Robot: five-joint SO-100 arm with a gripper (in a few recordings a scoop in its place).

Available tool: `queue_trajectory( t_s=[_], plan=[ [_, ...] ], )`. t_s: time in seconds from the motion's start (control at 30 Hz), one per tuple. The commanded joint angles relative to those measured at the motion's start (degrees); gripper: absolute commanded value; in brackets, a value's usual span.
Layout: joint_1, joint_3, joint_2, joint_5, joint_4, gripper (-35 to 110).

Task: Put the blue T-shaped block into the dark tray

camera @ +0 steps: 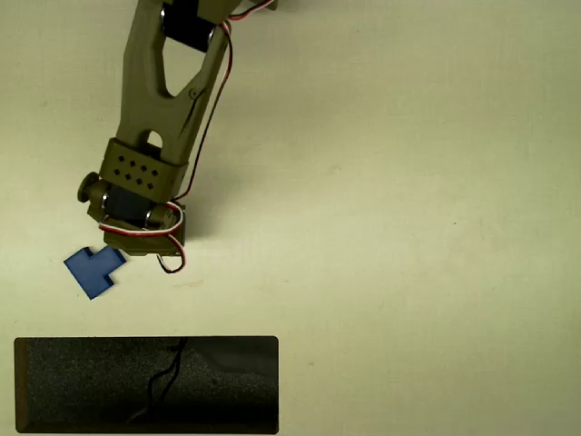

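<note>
Nearest edge of overhead view: dark tray (54,386) along the bottom, long side across the frame, speckled floor holding nothing but a thin dark squiggly line (163,381). No block inside, so placement not done.

Just above tray, on bare counter (408,227): blue T-shaped block (94,267), lying flat, rotated off-square, clear of the tray rim with a strip of counter between. Sits above the tray's left part.

Next up: jaws (136,238) close to the block's upper right corner, wrist housing overlapping or right beside it. Contact vs. near miss: cannot tell from this angle. Jaw state: also cannot tell, fingertips hidden under wrist body and red-white wiring (172,259). Looks unlifted, no sign of a grasp.

Farther back: olive arm (168,82) running from top of frame down and left, wrist pitched toward the counter, reaching over the block area.

Judgement: early stage. Left to do: secure grasp on block, lift, short carry toward near edge, release inside tray.
</note>
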Motion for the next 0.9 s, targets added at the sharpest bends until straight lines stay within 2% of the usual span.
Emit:
queue_trajectory(
  t_s=[0.0,0.13,0.3,0.5,0.87],
  plan=[
    [5.6,6.7,12.2,-9.1,1.6,0],
    [15.4,11.5,11.1,-18.6,-4.2,0],
    [19.6,-3.3,-5.4,-19.1,-9.8,0],
    [15.2,-34.2,-29.3,-13.6,-11.1,0],
    [4.1,-41.7,-37.3,-4.5,-18.0,0]
  ],
)
